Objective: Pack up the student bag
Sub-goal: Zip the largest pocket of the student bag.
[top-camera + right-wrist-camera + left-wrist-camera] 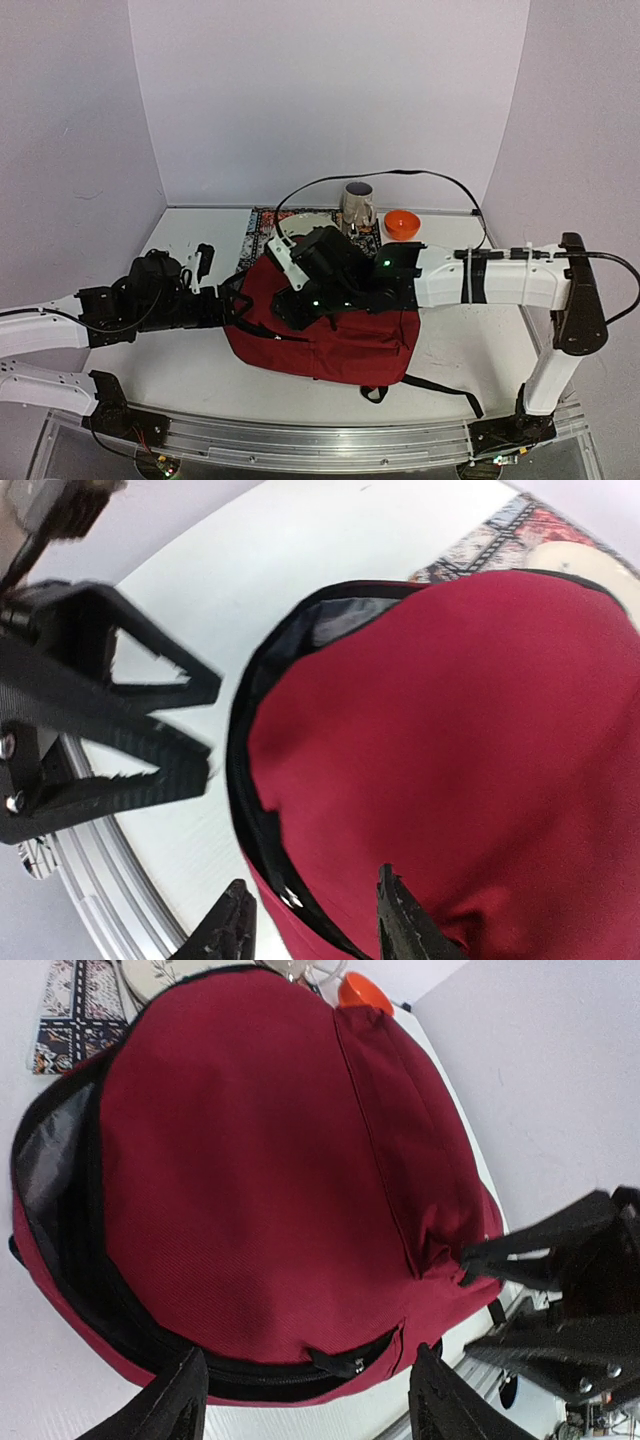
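The student bag, a dark-red backpack, lies flat in the middle of the table. Its black zip runs open along the left edge and shows grey lining. My left gripper stands open at the bag's left edge, its fingers either side of the zip pull without touching it. From the right, my right gripper reaches over the bag's upper left part. It is open, straddling the zipped rim where a metal puller shows. In the top view the left gripper and the right gripper are close together.
Behind the bag lie a patterned mat with a plate, a mug and an orange bowl. A small black object lies at the back right. A black cable arcs over the back. A bag strap trails toward the front right.
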Motion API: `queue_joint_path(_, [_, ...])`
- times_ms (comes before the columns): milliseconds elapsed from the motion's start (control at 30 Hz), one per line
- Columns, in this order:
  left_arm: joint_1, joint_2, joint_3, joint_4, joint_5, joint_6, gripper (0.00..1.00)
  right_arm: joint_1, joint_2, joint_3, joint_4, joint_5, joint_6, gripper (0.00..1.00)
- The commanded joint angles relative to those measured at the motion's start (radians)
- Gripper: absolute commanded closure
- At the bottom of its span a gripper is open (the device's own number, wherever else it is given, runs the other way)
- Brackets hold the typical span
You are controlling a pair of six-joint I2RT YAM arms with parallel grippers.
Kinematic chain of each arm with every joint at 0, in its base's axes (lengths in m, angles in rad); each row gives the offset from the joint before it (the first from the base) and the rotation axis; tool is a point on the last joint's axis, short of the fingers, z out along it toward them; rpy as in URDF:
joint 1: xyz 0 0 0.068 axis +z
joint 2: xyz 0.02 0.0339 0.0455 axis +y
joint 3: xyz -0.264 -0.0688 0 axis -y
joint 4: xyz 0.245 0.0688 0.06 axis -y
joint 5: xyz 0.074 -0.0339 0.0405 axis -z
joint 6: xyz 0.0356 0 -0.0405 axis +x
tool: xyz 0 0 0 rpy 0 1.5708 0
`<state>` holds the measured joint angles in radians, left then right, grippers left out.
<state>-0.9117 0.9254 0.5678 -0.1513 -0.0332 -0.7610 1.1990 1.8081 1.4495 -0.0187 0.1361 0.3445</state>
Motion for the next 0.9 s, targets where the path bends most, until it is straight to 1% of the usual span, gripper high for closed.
queue_joint_path(0, [-0.052,0.041,0.03,-0.006,0.063,-0.037,0.32,-0.011,-0.094,-0.064,-0.044,0.107,-0.005,0.57])
queue_joint_path(100, [-0.071,0.078,0.044,-0.003,0.065,-0.069,0.37,-0.011,-0.11,-0.092,-0.055,0.13,0.003,0.54])
queue_joint_path(267, [-0.088,0.12,0.079,0.004,0.068,-0.092,0.5,-0.012,-0.115,-0.121,-0.064,0.153,0.006,0.52])
queue_joint_path(333, [-0.09,0.131,0.093,0.007,0.062,-0.092,0.52,-0.011,-0.114,-0.129,-0.064,0.158,0.007,0.52])
queue_joint_path(567, [-0.09,0.158,0.137,0.007,0.04,-0.075,0.53,-0.012,-0.118,-0.142,-0.066,0.17,0.004,0.51])
queue_joint_path(600, [-0.09,0.161,0.141,0.004,0.014,-0.073,0.53,-0.012,-0.118,-0.144,-0.066,0.171,0.003,0.51])
queue_joint_path(700, [-0.09,0.184,0.146,-0.01,-0.003,-0.072,0.52,-0.013,-0.118,-0.148,-0.066,0.173,-0.001,0.51])
queue_joint_path(867, [-0.09,0.239,0.145,-0.021,0.008,-0.094,0.5,-0.016,-0.117,-0.152,-0.066,0.175,-0.002,0.51])
